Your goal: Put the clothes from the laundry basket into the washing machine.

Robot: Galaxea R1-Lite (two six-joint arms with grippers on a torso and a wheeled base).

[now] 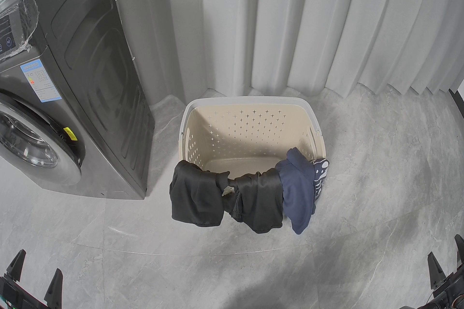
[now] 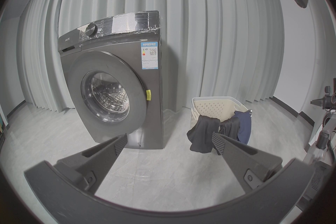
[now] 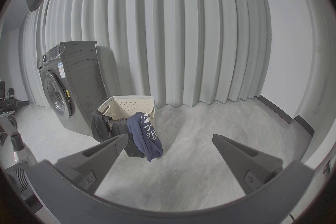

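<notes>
Finding the clothes slung over the near rim of the laundry basket rather than piled inside: a black garment on the side nearer the washing machine, a second black garment touching it in the middle, a navy garment at the other corner, all hanging down the outer wall toward the floor. Probably arranged so to offer loose folds at rim height, easy to pinch without digging into the basket. Standing just beside the basket on the robot's left, the washing machine with its round door shut; likely needs opening before anything goes in.

Showing the left hand low and well back from the basket, fingers spread wide, gripping nothing, pointed toward machine and basket. Showing the right hand likewise low on the other side, fully spread and empty, aimed toward the navy garment's end of the rim. Judged as the very start: nothing grasped yet, every piece well apart from either hand.
</notes>
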